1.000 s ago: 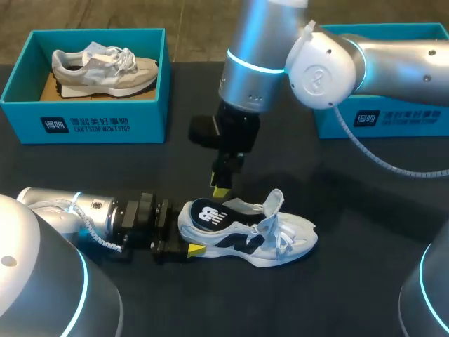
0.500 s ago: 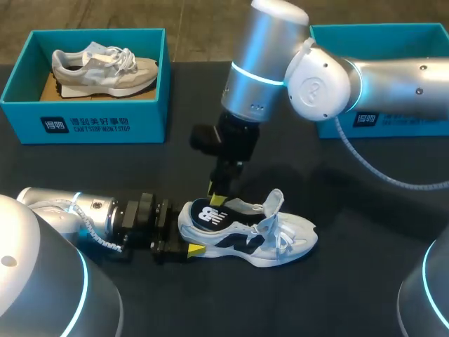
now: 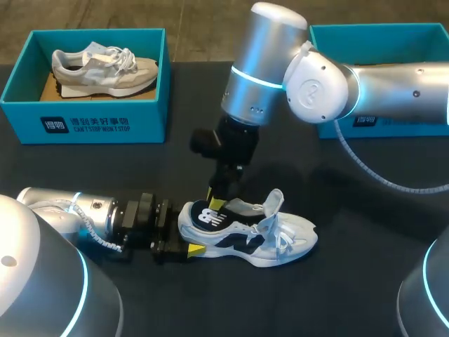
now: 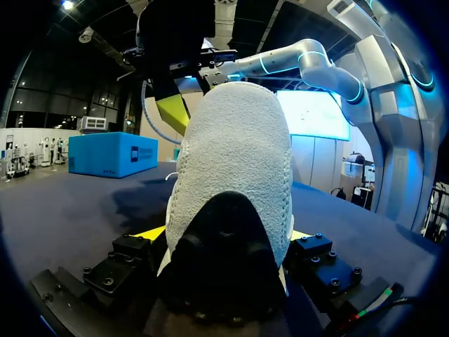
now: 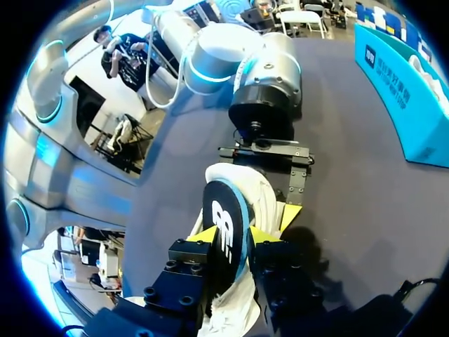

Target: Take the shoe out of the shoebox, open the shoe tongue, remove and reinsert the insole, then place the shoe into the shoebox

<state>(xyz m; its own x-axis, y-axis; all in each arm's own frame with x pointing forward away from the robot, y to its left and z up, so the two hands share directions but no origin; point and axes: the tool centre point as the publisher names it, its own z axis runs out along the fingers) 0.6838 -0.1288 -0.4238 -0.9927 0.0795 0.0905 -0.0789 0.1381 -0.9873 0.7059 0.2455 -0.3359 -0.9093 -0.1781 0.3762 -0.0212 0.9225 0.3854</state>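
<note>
- The shoe (image 3: 245, 235) is out of its box. It stands upright on the dark table (image 3: 365, 281).
- My left gripper (image 3: 188, 232) is clamped on the heel of the shoe. One yellow tip is on each side of the heel, and the heel fills the gap between them.
- The toe of the shoe points away from the left jaws.
- The tongue (image 3: 273, 202) is pulled up and open, so I think that step is done.
- The insole (image 3: 208, 216) is dark with a white mark. Its heel end sticks up out of the shoe, and its front end is down inside.
- My right gripper (image 3: 219, 202) comes down from above, just ahead of the left jaws. In the right wrist view the insole stands between its two yellow tips. They are still part open around it, so I think it is not pinching the insole yet.
- I think I am in the middle of the insole step. It is only half out of the shoe.
- Left to do, as I see it: get the insole flat inside the shoe, then put the shoe away.
- The blue shoebox (image 3: 421, 123) is well apart from both jaws, on the far side of my right arm. That arm hides most of it, so I cannot see inside.
- Another blue box (image 3: 84, 123) is far beyond the left jaws. A grey shoe (image 3: 105, 69) lies in it.
</note>
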